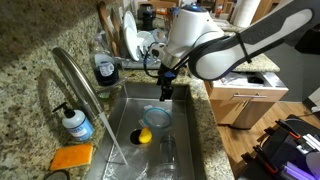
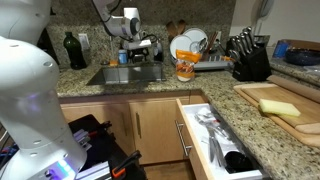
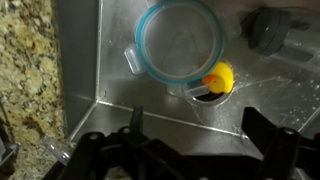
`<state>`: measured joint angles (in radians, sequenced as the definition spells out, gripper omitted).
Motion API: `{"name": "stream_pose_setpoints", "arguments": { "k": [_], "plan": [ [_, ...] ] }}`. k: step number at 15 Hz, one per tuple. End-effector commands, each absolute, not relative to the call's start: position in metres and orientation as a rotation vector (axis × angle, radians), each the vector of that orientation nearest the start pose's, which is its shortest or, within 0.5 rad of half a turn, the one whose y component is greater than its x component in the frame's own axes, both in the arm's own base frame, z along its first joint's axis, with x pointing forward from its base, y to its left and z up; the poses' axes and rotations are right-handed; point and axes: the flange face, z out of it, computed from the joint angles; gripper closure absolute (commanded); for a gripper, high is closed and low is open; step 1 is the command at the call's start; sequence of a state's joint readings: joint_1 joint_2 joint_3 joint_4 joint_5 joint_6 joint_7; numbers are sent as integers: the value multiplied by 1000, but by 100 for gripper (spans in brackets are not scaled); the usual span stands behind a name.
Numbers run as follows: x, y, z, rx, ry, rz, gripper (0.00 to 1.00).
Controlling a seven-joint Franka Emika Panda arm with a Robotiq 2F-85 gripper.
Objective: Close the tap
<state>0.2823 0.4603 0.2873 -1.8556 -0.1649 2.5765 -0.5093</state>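
The tap [image 1: 73,72] is a tall brushed-steel gooseneck at the near left of the sink [image 1: 185,150] in an exterior view. A thin stream of water seems to fall from its spout into the basin. My gripper [image 1: 165,90] hangs over the far part of the sink, to the right of the tap and well apart from it. In the wrist view its fingers [image 3: 195,125] are spread open and empty above the sink floor. The tap does not show in the wrist view. The arm [image 2: 130,28] also shows over the sink from afar.
In the basin lie a clear container with a blue rim [image 3: 180,45] [image 1: 156,118] and a yellow rubber duck [image 3: 218,78] [image 1: 144,135]. A blue soap pump bottle [image 1: 75,122] and an orange sponge [image 1: 72,157] sit by the tap. A dish rack [image 1: 148,60] stands behind. A drawer [image 2: 215,140] stands open.
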Motion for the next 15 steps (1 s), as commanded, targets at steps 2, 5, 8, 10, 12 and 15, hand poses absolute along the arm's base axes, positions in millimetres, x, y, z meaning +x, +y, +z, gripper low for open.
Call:
{"name": "stream_pose_setpoints", "arguments": {
  "k": [2, 5, 8, 10, 12, 15],
  "plan": [
    [608, 404, 304, -2443, -1747, -649, 0],
    [631, 425, 310, -2401, -1703, -762, 0],
    [627, 424, 313, -2429, -1665, -735, 0],
    [638, 424, 312, -2432, -1644, -758, 0],
    [639, 423, 310, -2427, -1642, -742, 0],
    [663, 421, 287, -2436, -1563, -630, 0]
  ]
}}
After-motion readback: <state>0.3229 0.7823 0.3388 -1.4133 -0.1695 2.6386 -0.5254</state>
